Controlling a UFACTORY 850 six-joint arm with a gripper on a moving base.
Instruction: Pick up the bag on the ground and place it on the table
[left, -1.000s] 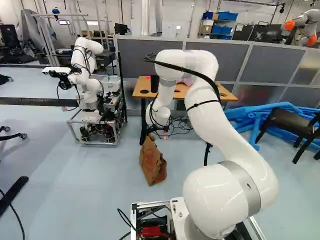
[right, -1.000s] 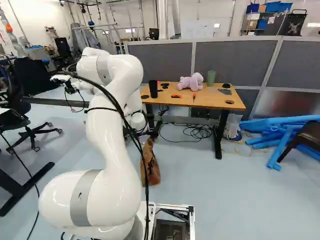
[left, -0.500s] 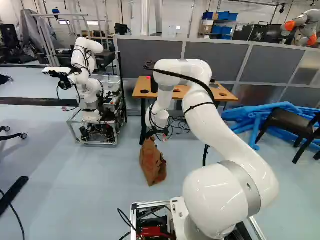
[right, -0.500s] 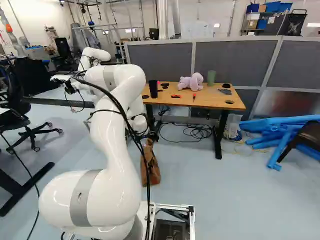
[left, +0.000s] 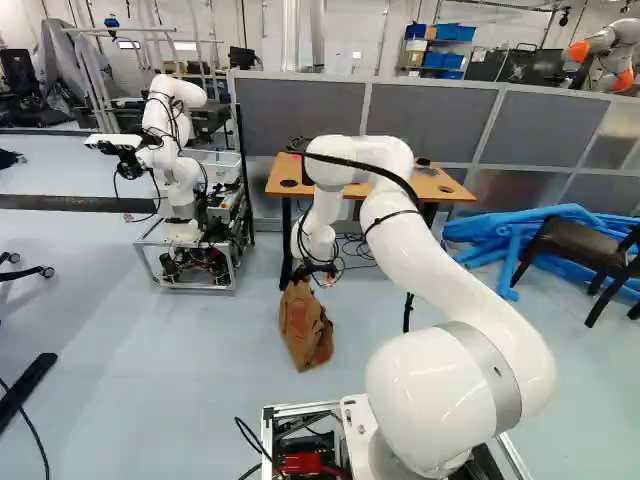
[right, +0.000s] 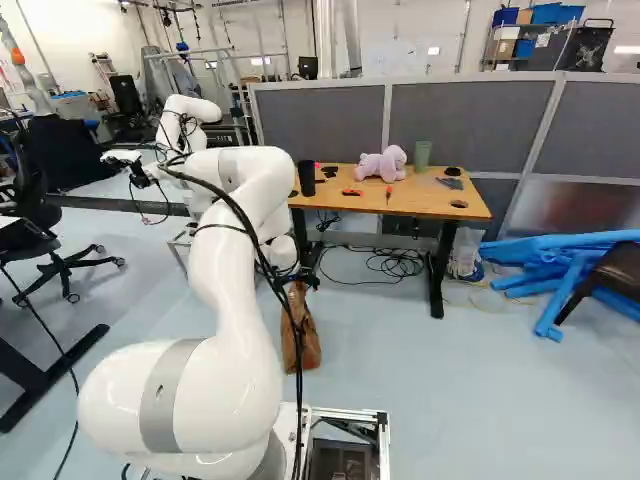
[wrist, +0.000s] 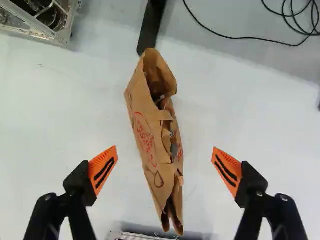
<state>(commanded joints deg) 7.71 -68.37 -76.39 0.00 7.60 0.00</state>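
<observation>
The gripper (left: 318, 274) hangs just over the top of the brown paper bag (left: 306, 326), which stands on the floor ahead of the base. In the wrist view the gripper (wrist: 165, 167) is spread wide, one orange pad on each side of the bag (wrist: 155, 145) and neither touching it. The bag's crumpled open top faces the camera. The wooden table (right: 430, 202) is beyond the bag, to its right in the right base view.
On the table lie a purple plush toy (right: 382, 164), a green cup (right: 422, 154) and a black cup (right: 306, 177). Cables (right: 385, 262) coil beneath it. Another robot (left: 182, 150) stands at the left. Blue tubes (left: 480, 235) and a dark chair (left: 575, 250) are right of the table.
The arm has come down, bringing the gripper lower toward the bag. The bag and the base have stayed where they were.
</observation>
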